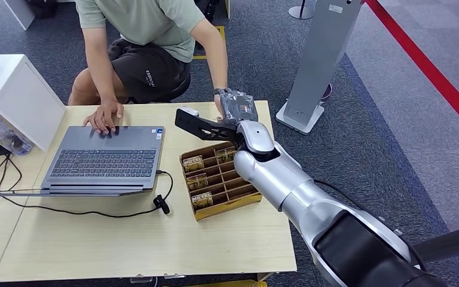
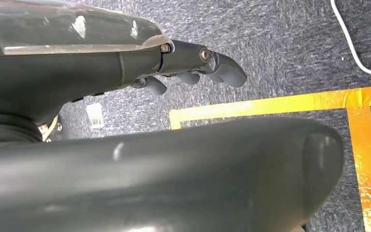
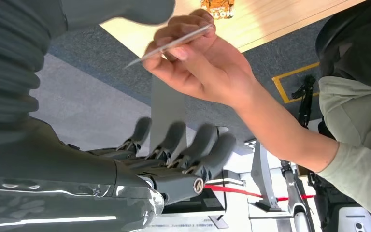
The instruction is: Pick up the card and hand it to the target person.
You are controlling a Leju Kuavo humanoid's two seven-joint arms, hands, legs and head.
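The right robot hand (image 3: 174, 145) reaches over the worktop's (image 1: 125, 239) far edge, fingers spread and holding nothing. Just beyond its fingertips, a person's hand (image 3: 203, 63) pinches the card (image 3: 169, 46). The left robot hand (image 2: 198, 65) hangs empty, fingers loosely curled.

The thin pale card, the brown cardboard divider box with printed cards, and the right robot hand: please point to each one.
Thin pale card (image 3: 174, 44): right wrist view, middle of its edge, pinched in the person's fingers.
Brown cardboard divider box (image 1: 248, 202): head view, its front wall.
Right robot hand (image 3: 174, 150): right wrist view, middle of its dark fingers.
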